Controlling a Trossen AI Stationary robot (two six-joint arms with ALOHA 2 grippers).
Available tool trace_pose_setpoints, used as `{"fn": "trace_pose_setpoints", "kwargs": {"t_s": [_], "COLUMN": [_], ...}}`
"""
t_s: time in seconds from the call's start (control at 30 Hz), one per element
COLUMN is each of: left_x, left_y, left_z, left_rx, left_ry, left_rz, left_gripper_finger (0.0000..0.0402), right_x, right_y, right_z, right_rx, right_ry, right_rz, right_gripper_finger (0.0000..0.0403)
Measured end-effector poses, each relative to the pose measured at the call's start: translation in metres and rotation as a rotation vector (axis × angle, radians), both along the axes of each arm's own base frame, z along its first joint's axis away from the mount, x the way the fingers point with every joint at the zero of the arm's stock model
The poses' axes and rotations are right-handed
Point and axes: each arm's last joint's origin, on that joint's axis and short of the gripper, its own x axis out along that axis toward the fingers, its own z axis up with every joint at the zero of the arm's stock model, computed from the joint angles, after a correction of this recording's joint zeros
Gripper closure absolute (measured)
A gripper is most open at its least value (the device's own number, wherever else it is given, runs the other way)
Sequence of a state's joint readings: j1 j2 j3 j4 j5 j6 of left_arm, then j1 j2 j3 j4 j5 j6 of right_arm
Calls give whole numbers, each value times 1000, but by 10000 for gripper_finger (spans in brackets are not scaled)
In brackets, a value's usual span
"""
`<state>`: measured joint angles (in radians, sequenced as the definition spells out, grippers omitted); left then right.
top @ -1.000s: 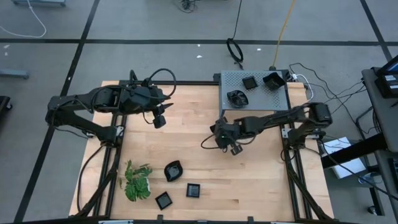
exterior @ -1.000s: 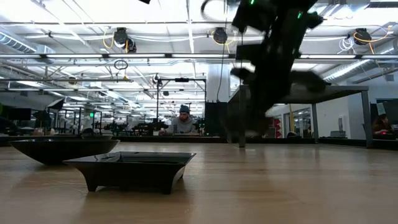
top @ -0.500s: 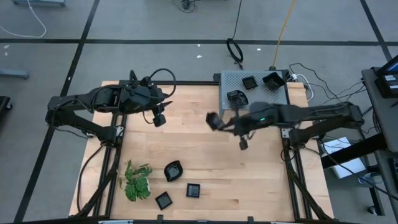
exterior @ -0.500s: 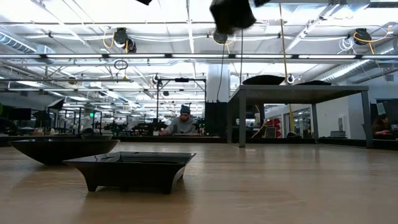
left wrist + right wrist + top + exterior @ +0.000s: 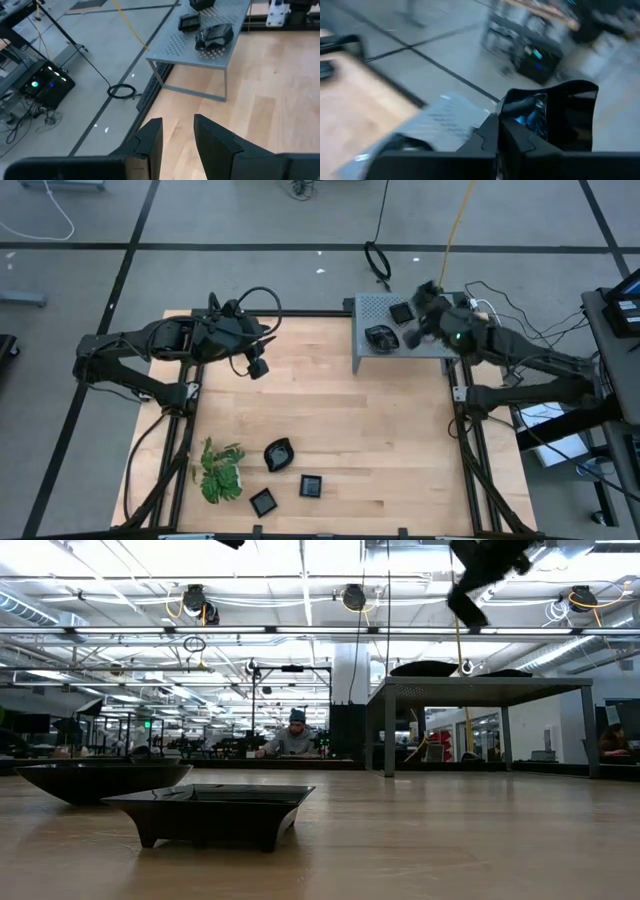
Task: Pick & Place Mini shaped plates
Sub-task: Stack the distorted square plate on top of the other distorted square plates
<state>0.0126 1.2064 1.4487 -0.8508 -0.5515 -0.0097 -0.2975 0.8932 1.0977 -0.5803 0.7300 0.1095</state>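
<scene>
Held plate (image 5: 555,115): black, pinched by its rim at the tip of the right fingers (image 5: 487,140), which are closed tight on it. A rim pinch suits a dish this shallow; there is no other edge to take.

In the high view this arm is at upper right, above the grey stand (image 5: 445,340). My reading: the plate is being carried to the stand, not yet set down. Three stand plates (image 5: 400,312) (image 5: 380,336) are already there, so you need a bare patch of the deck. Some of it is hidden under the arm.

Three floor plates (image 5: 279,454) (image 5: 311,486) (image 5: 263,502) sit low on the worktop (image 5: 340,430), just beside the plant (image 5: 220,472), so the task looks about half done.

Left fingers (image 5: 150,142): narrowly parted, nothing between them. That arm waits at upper left of the high view, clear of the carry path.
</scene>
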Motion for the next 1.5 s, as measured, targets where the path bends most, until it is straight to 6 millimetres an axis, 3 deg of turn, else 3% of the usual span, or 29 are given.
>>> {"fn": "trace_pose_setpoints", "kwargs": {"t_s": [0.3, 0.7, 1.5], "left_x": [8, 12, 11], "left_y": [0, 0, 1], "left_z": [14, 23, 23], "left_rx": [7, 8, 24], "left_ry": [-174, -278, -275], "left_rz": [-1, 0, 28], "left_gripper_finger": [286, 286, 286], "right_x": [-28, -31, -29], "right_y": [-37, -72, -73], "right_z": [-14, -31, -38], "right_rx": [207, 282, 344], "right_ry": [-25, 104, 138], "right_rz": [-210, -311, -277], "right_gripper_finger": [403, 403, 398]}}
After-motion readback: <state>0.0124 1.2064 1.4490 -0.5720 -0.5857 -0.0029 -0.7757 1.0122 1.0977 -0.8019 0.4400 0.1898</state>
